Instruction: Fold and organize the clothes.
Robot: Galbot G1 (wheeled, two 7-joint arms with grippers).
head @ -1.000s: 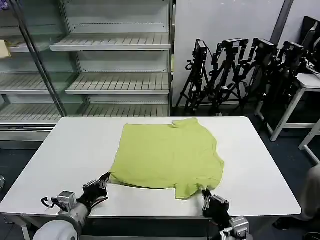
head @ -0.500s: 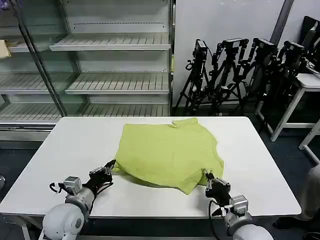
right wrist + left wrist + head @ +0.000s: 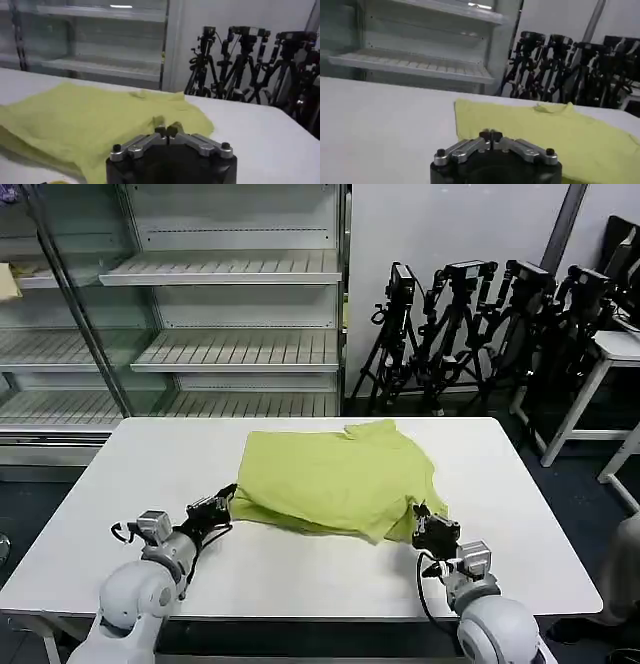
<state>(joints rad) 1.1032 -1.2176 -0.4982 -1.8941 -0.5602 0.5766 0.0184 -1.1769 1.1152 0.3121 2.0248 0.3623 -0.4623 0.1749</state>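
The clothes are one lime yellow-green T-shirt lying on the white table, its near edge lifted off the surface and hanging between my grippers. My left gripper is shut on the near left corner of the hem. My right gripper is shut on the near right corner, where a flap of fabric hangs. In the left wrist view the left gripper has its jaws closed against the T-shirt. In the right wrist view the right gripper pinches a tuft of the T-shirt.
Glass-fronted shelving stands behind the table at the left. Several black tripods lean against the back wall. A second white table is at the far right. Bare tabletop lies on both sides of the shirt.
Both grippers have moved away from me across the table, carrying the near hem with them. The shirt's near part has lifted and now hangs raised between the two grippers.
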